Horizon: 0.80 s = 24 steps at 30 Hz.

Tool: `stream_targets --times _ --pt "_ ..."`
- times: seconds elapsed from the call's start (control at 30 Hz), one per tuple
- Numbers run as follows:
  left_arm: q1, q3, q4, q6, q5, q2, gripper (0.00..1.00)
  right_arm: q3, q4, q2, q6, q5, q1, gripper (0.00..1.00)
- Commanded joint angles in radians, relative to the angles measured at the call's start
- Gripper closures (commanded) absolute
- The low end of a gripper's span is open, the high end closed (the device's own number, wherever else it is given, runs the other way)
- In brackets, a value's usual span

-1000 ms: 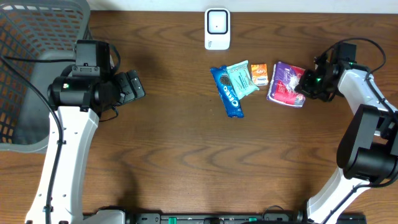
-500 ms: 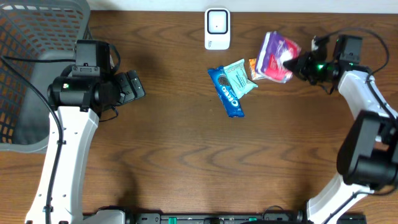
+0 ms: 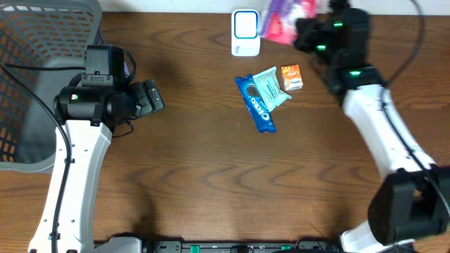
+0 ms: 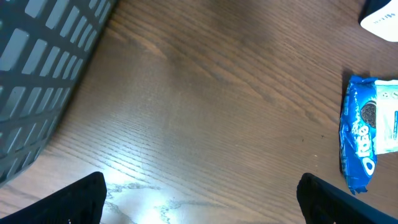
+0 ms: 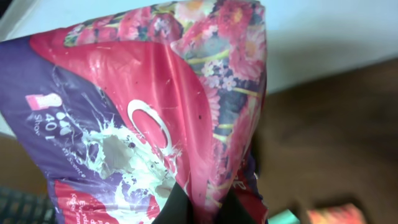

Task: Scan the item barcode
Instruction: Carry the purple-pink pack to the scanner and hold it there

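**Floppy floral pack up at the scanner: handling notes**

The pack [image 5: 143, 124] is a glossy pink-and-purple floral plastic bag. My guess is it's light and squishy, since the film creases right where it's pinched. It's probably a bit slippery too, so I'd expect it to flop and swing rather than hold a flat face to the reader. The best hold is likely the one it has now: an edge, which leaves the printed faces free. I can't spot the barcode from any view. The right gripper [image 5: 208, 204] has its jaws clamped on the pack's edge. It holds the pack off the table [image 3: 211, 183] at the far side, just beside the white scanner [image 3: 245, 31].

Working outward, here's the count:
- One scanner.
- Three loose items below it: one orange box [image 3: 292, 77], one teal packet [image 3: 273, 88] and one blue Oreos [image 3: 256, 105]. The packet and the Oreos are touching.
- One grey basket [image 3: 42, 42] at the far left.

The left gripper [image 3: 153, 97] hovers near the basket, jaws wide apart and holding nothing.
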Motion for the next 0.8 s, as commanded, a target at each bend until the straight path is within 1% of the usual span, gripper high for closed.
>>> stream_targets --times 0.0,0.17,0.27,0.37,0.47,0.57,0.67,0.77 --pt "0.002 0.005 -0.001 -0.002 -0.012 0.003 0.02 0.028 0.062 0.08 0.015 0.22 0.068 0.99" --pt "0.002 0.005 -0.001 -0.002 -0.012 0.003 0.02 0.146 0.087 0.233 0.018 0.262 0.108 0.98" --pt "0.002 0.005 -0.001 -0.002 -0.012 0.003 0.02 0.257 0.042 0.328 0.099 0.245 0.119 0.98" --pt "0.002 0.005 -0.001 -0.002 -0.012 0.003 0.02 0.351 -0.003 0.395 0.141 0.248 0.134 0.98" --pt "0.002 0.005 -0.001 -0.002 -0.012 0.003 0.02 0.418 -0.082 0.422 0.17 0.272 0.144 0.98" --pt "0.002 0.005 -0.001 -0.002 -0.012 0.003 0.02 0.436 -0.175 0.423 0.269 0.311 0.144 0.98" --pt "0.002 0.005 -0.001 -0.002 -0.012 0.003 0.02 0.439 -0.22 0.423 0.325 0.287 0.135 0.98" --pt "0.002 0.005 -0.001 -0.002 -0.012 0.003 0.02 0.439 -0.237 0.423 0.33 0.256 0.129 0.99"
